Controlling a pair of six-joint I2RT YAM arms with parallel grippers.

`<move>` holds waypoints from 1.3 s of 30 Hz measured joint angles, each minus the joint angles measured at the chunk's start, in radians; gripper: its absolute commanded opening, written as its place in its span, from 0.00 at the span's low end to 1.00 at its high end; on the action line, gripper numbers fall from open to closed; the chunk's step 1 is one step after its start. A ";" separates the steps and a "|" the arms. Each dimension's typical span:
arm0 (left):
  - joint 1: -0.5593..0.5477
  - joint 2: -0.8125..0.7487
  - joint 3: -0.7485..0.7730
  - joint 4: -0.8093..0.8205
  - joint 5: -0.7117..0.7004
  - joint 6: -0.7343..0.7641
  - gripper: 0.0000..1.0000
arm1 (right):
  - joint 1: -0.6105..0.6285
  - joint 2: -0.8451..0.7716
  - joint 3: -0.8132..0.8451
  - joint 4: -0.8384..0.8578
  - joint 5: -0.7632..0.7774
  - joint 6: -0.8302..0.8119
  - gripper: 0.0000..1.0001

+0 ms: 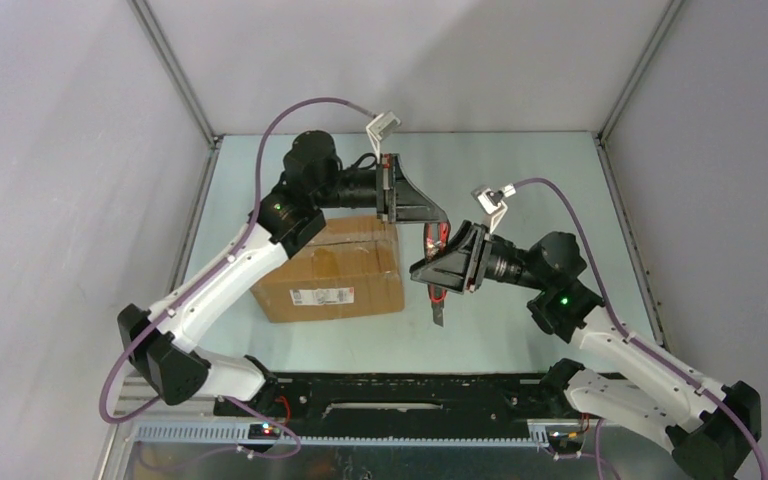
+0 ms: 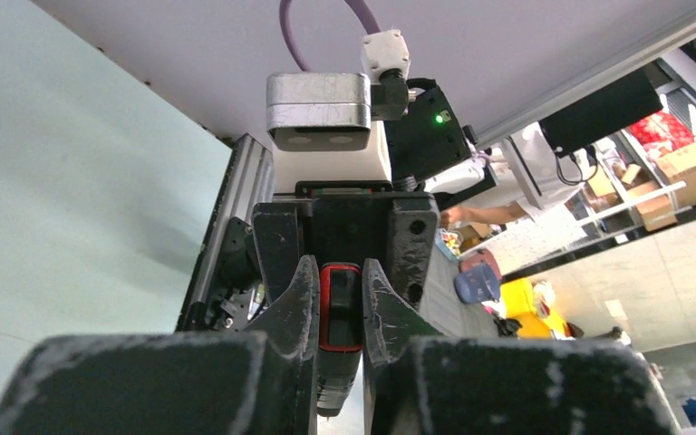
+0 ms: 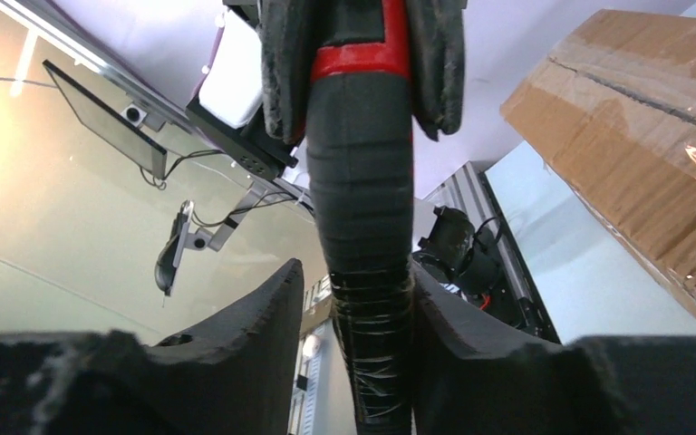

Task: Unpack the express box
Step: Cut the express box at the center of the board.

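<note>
The express box was in neither grip; the left fingers were clamped on a red-and-black tool; the right fingers flanked its black handle, whether gripping I could not tell; just left of the tool, the box sat on the bench, flaps taped shut.

The express box lies on the table left of centre, and just to its right a hand tool sits between the left gripper at its far end and the right gripper on its right
</note>
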 measured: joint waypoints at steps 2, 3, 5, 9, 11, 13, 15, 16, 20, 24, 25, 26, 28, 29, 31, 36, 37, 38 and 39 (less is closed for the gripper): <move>-0.003 0.000 0.011 -0.021 -0.011 0.019 0.00 | 0.004 -0.003 -0.002 0.008 0.001 0.010 0.52; -0.003 0.000 0.018 -0.031 -0.017 0.027 0.00 | 0.005 -0.005 -0.003 0.009 0.001 0.013 0.51; -0.003 0.004 0.034 -0.045 -0.022 0.038 0.00 | 0.005 -0.011 -0.007 0.013 0.001 0.016 0.47; -0.006 0.010 0.047 -0.052 -0.021 0.040 0.00 | 0.005 -0.014 -0.011 0.014 0.005 0.016 0.27; -0.009 0.010 0.048 -0.051 -0.019 0.033 0.00 | 0.005 -0.011 -0.017 0.015 0.004 0.013 0.23; -0.009 0.017 0.048 -0.056 -0.018 0.015 0.00 | 0.005 -0.009 -0.018 0.026 0.005 0.008 0.17; -0.010 0.025 0.053 -0.058 -0.018 0.015 0.00 | 0.004 -0.002 -0.020 0.029 0.005 0.008 0.06; -0.010 0.028 0.054 -0.061 -0.016 0.014 0.00 | 0.004 0.001 -0.020 0.032 0.004 0.009 0.00; -0.010 0.032 0.056 -0.060 -0.017 0.014 0.00 | 0.004 0.008 -0.022 0.046 0.004 0.013 0.00; -0.010 0.043 0.080 -0.095 -0.020 0.029 0.49 | 0.004 0.006 -0.029 0.058 0.019 0.015 0.00; -0.011 0.051 0.102 -0.128 -0.033 0.057 0.68 | 0.004 0.003 -0.030 0.056 0.035 0.017 0.00; -0.013 0.060 0.127 -0.164 -0.060 0.094 0.80 | 0.005 -0.003 -0.032 0.050 0.054 0.019 0.00; -0.013 0.066 0.164 -0.239 -0.117 0.163 0.84 | 0.004 -0.024 -0.044 0.034 0.110 0.021 0.00; -0.010 0.063 0.177 -0.286 -0.153 0.196 0.86 | 0.002 -0.041 -0.053 0.022 0.158 0.022 0.00; 0.002 0.045 0.185 -0.359 -0.236 0.256 0.92 | -0.008 -0.070 -0.069 0.010 0.246 0.023 0.00; 0.042 -0.087 0.155 -0.568 -0.636 0.380 1.00 | -0.026 -0.081 -0.101 0.009 0.554 0.046 0.00; 0.050 -0.139 0.124 -0.588 -0.734 0.397 1.00 | -0.025 -0.064 -0.103 0.012 0.617 0.057 0.00; 0.057 -0.192 0.093 -0.622 -0.819 0.414 1.00 | -0.022 -0.039 -0.104 0.020 0.684 0.068 0.00; 0.063 -0.250 0.060 -0.663 -0.899 0.431 1.00 | -0.015 -0.010 -0.105 0.030 0.750 0.079 0.00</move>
